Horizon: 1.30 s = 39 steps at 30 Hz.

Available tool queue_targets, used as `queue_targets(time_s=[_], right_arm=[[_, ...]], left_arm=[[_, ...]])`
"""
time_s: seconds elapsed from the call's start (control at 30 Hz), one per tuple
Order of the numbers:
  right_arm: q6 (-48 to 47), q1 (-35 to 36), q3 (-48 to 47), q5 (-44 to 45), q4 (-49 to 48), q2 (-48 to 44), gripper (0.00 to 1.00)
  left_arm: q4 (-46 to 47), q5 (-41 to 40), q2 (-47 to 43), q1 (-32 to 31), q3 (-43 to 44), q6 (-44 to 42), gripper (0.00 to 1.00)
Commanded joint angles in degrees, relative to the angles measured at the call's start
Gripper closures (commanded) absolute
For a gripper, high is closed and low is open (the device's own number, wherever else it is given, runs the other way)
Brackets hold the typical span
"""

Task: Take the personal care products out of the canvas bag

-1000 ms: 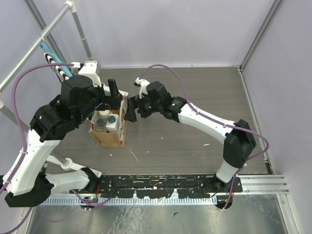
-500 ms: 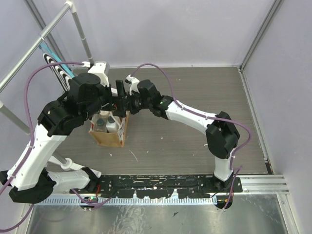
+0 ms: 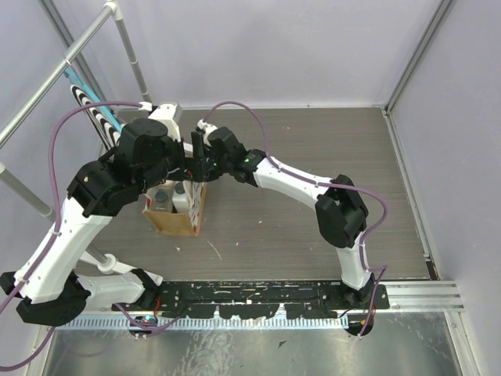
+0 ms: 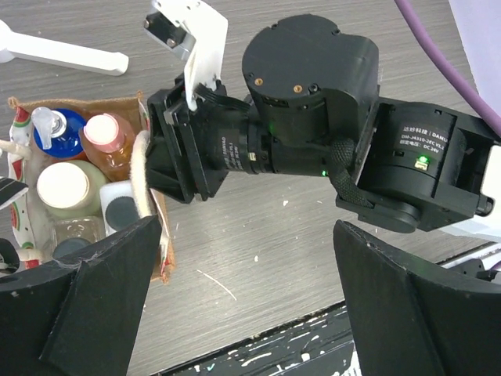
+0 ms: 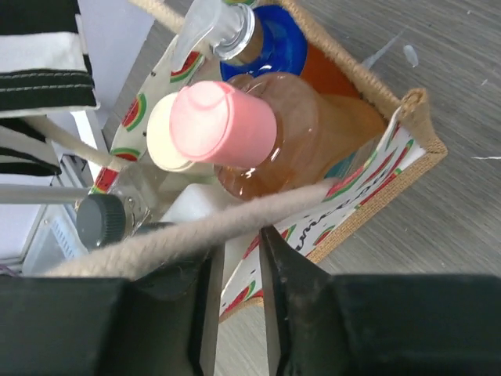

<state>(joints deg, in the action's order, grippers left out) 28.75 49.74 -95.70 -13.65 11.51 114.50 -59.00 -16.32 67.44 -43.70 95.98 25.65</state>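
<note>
Right tool [image 5: 236, 243] closing on the canvas bag [image 3: 172, 223], left tool [image 4: 244, 235] gaping above it.
The right tool's jaws are nearly shut on the bag's watermelon-lined side wall, just under a rope handle [image 5: 235, 215]. The personal care products [image 4: 78, 188] stand upright inside the bag, the pink-capped orange bottle [image 5: 223, 125] nearest that wall. The left tool is spread wide, holding nothing, over the worktop [image 3: 313, 157] beside the bag.

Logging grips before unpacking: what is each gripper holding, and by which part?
Right gripper holds nothing yet, still closing on the canvas bag's side wall, beneath the rope handle. Left gripper is open, holding nothing.
</note>
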Motion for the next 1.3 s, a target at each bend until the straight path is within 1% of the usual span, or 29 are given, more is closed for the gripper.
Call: queue_targets(time_s=[0.0, 0.07, 0.1, 0.17, 0.2, 0.3, 0.43, 0.53, 0.57, 0.6, 0.7, 0.73, 0.77, 0.8, 0.9, 1.13, 1.27], right_arm=[[0.10, 0.10, -3.03, 5.14, 6.93, 3.81, 0.74], [0.00, 0.10, -3.85, 6.16, 8.41, 4.82, 0.82], [0.02, 0.10, -3.97, 6.75, 8.99, 5.19, 0.84], [-0.04, 0.02, -3.98, 8.53, 10.29, 5.45, 0.97], [-0.14, -0.03, -3.78, 9.71, 11.02, 5.22, 0.99], [-0.49, -0.37, -2.04, 13.29, 12.21, 3.20, 0.99], [-1.03, -1.77, 2.70, 17.25, 12.75, -2.14, 0.99], [-0.95, -3.01, 4.52, 17.91, 13.54, -4.82, 0.99], [-1.04, -3.01, 4.26, 18.14, 14.19, -4.99, 0.97], [-1.17, -3.05, 4.11, 17.90, 14.71, -4.92, 0.81], [-0.99, -2.89, 4.25, 16.90, 14.32, -4.46, 0.40], [-0.69, -2.87, 4.22, 16.52, 14.08, -4.01, 0.32], [-0.61, -2.84, 4.09, 15.74, 13.55, -3.53, 0.27], [-0.51, -2.84, 4.04, 14.75, 12.76, -3.04, 0.24], [0.27, -2.85, 3.50, 11.86, 10.21, -1.53, 0.20], [2.43, -2.91, 0.98, 7.06, 5.05, 1.18, 0.18], [3.62, -2.97, -3.18, 5.49, 4.22, 4.28, 0.19]], left_arm=[[1.59, 1.18, -0.81, 0.00, -0.71, 0.45, 0.01], [1.58, 1.28, -0.97, -0.05, -0.79, 0.53, 0.01], [1.56, 1.36, -0.99, -0.02, -0.92, 0.61, 0.01], [1.60, 1.59, -0.93, -0.03, -1.14, 0.65, 0.01], [1.50, 1.70, -0.83, -0.05, -1.15, 0.71, 0.01], [1.27, 2.34, -0.49, -0.02, -1.24, 0.89, 0.01], [1.10, 3.17, -0.06, 0.00, -1.32, 1.07, 0.01], [1.32, 3.59, 0.21, -0.02, -1.81, 1.22, 0.01], [1.53, 3.81, 0.32, -0.07, -2.08, 1.29, 0.01], [1.58, 4.16, 0.52, -0.13, -2.18, 1.39, 0.01], [1.76, 5.15, 1.06, -0.06, -2.25, 1.58, 0.01], [1.77, 5.41, 1.23, -0.04, -2.21, 1.60, 0.01], [1.67, 5.58, 1.35, -0.09, -2.21, 1.60, 0.01], [1.63, 5.71, 1.42, -0.03, -2.21, 1.60, 0.01], [1.34, 5.68, 1.31, -0.09, -2.28, 1.51, 0.01], [1.64, 5.47, 0.94, -0.05, -3.24, 1.55, 0.01], [2.02, 6.31, 1.36, -0.10, -3.35, 1.92, 0.01]])
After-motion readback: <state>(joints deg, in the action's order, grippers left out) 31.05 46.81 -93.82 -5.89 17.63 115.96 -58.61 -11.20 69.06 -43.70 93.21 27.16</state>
